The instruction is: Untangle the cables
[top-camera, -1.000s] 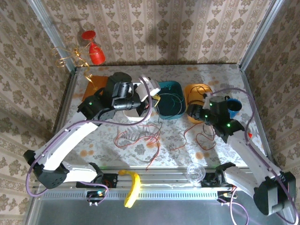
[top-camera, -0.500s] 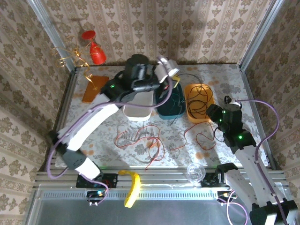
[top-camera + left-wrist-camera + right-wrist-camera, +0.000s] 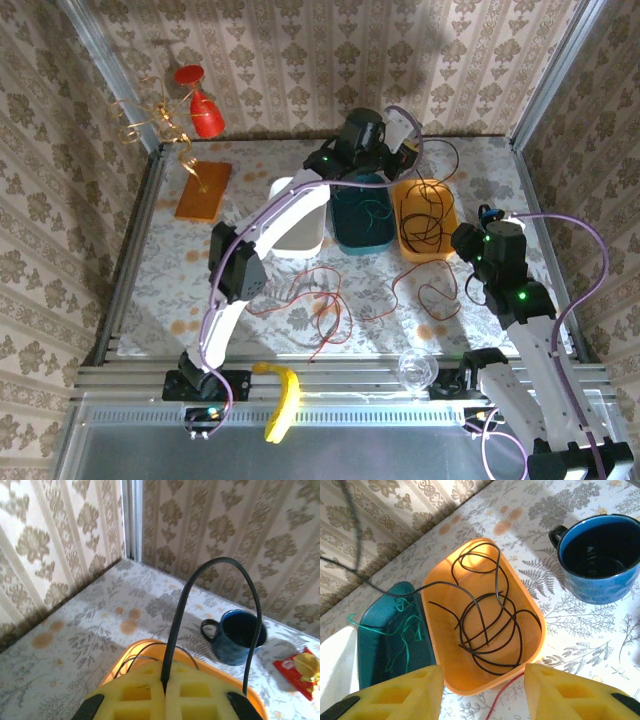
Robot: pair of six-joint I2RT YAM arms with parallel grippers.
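Black cable (image 3: 220, 562) is pinched at one point between the yellow foam pads of the left gripper (image 3: 165, 685). That gripper is fully closed on it and raised over the far end of the orange tray (image 3: 445, 655). From the pinch the cable arches up and over, then drops towards the tray, where most of its length lies in loose overlapping coils. One strand leaves the tray across the far corner of the teal tray (image 3: 375, 650).

Judgement: the cable is held high so that its free length hangs clear of the other wires and can be fed down into the orange tray.

Sorting appears to go by colour:
- The green cable (image 3: 407, 640) lies in the teal tray, which sits right beside the orange one.
- The red cable (image 3: 505, 694) lies loose on the table, with one strand running up to the orange tray's near rim.

Right gripper (image 3: 482, 680) hovers above that near rim, jaws roughly half apart. Nothing is between them and they touch nothing.

Blue mug (image 3: 600, 560) stands just beside the orange tray and is not involved.
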